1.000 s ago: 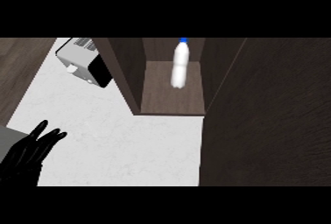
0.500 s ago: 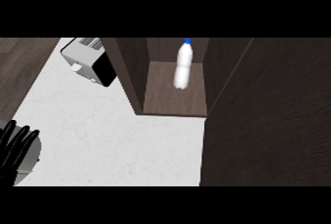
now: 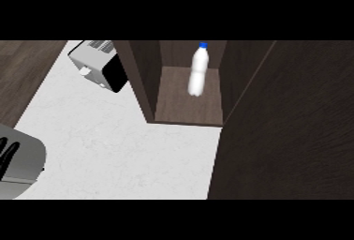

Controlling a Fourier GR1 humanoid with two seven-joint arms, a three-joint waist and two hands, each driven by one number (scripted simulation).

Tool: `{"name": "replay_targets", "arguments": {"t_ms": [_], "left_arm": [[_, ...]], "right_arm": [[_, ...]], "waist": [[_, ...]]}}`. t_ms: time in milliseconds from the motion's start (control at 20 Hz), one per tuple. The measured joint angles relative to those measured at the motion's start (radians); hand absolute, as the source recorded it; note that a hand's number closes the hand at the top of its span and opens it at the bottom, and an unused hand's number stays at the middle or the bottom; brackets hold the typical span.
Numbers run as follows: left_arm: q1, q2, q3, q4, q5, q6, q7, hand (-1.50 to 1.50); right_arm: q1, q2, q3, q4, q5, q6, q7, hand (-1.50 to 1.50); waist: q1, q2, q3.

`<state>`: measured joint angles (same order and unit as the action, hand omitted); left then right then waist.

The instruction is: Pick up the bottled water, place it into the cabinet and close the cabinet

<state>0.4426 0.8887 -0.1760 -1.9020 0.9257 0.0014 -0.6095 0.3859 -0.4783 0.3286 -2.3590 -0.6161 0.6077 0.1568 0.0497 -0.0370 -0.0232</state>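
The bottled water is shown upright on the floor of the open cabinet, blue cap uppermost, free of either hand, exactly where it stood a second ago. The placing step is therefore judged complete; only the closing of the cabinet remains. The broad dark panel at the view's right is taken to be the door, not yet swung shut. Over the last second the left hand has been drawn back to the view's lower left edge, its fingers straight and holding nothing. The right hand is not shown. A toaster stands on the white surface, beside the cabinet's left wall.
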Motion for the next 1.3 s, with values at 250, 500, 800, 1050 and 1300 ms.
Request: {"name": "replay_targets", "arguments": {"t_ms": [250, 500, 800, 1050, 1300], "left_arm": [[0.038, 0.032, 0.043, 0.006, 0.021, -0.049, -0.009, -1.5], [0.07, 0.052, 0.076, 0.014, 0.037, -0.094, -0.021, -1.5], [0.099, 0.074, 0.119, 0.026, 0.057, -0.148, -0.035, -1.5], [0.119, 0.088, 0.149, 0.041, 0.068, -0.197, -0.048, -1.5], [0.141, 0.107, 0.182, 0.05, 0.086, -0.252, -0.055, -1.5]], "right_arm": [[-0.109, 0.044, 0.094, 0.007, 0.017, -0.106, 0.081, 1.5], [-0.236, 0.089, 0.149, 0.019, 0.034, -0.205, 0.169, 1.5], [-0.396, 0.164, 0.2, 0.041, 0.091, -0.306, 0.269, 1.5], [-0.515, 0.237, 0.21, 0.073, 0.137, -0.358, 0.343, 1.5], [-0.683, 0.331, 0.23, 0.192, 0.101, -0.393, 0.451, 1.5]], "waist": [[0.011, 0.0, 0.0], [0.03, 0.003, 0.0], [0.048, 0.008, 0.002], [0.065, 0.019, 0.004], [0.09, 0.028, 0.008]]}}
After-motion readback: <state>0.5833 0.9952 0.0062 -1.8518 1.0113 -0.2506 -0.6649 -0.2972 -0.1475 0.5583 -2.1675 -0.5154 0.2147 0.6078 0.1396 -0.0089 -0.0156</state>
